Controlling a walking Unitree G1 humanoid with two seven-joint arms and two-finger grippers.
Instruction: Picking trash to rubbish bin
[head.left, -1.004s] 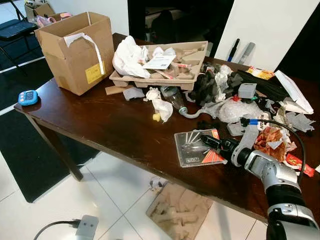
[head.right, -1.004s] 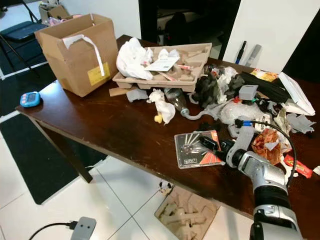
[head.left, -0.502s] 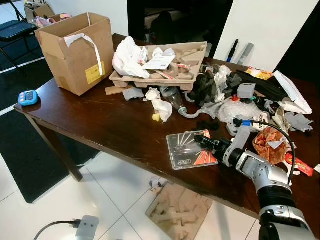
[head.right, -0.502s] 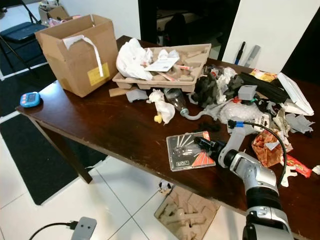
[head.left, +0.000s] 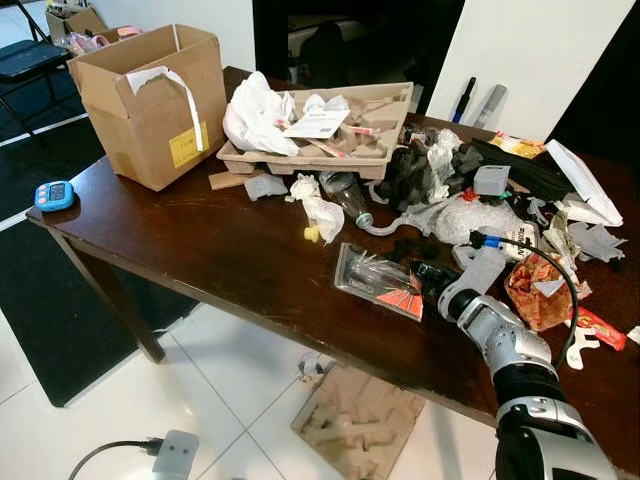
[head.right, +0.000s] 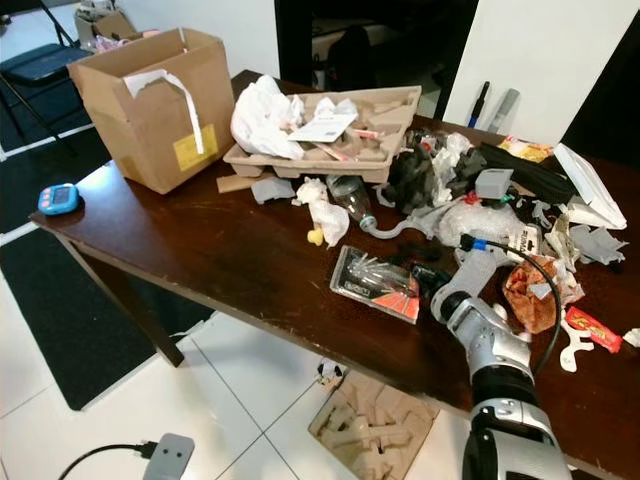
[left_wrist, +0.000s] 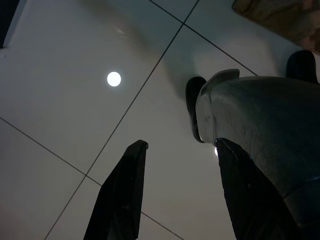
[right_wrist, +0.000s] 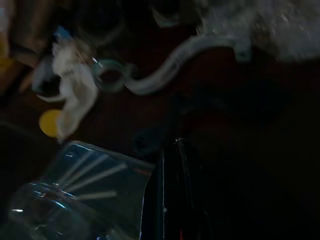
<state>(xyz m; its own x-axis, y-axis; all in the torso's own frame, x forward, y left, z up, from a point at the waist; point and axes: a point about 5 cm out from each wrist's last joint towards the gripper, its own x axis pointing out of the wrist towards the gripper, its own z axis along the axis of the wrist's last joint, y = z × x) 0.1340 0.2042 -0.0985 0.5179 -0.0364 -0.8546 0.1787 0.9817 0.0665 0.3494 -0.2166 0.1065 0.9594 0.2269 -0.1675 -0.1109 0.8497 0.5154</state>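
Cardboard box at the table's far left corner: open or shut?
Open. The cardboard box stands upright with top flaps raised; a strip of tape hangs loose down its front.

Blue timer (head.left: 53, 194) at table (head.left: 230, 262) corner (left end).

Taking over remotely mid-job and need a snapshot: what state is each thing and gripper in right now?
right gripper: shut beside the blister pack's edge
blister pack: not gripped, resting against the right gripper
cardboard box: upright, flaps open
pulp tray: on the table, piled with paper scraps
plastic bottle: lying on its side
left gripper: open, hanging idle above the tiled floor
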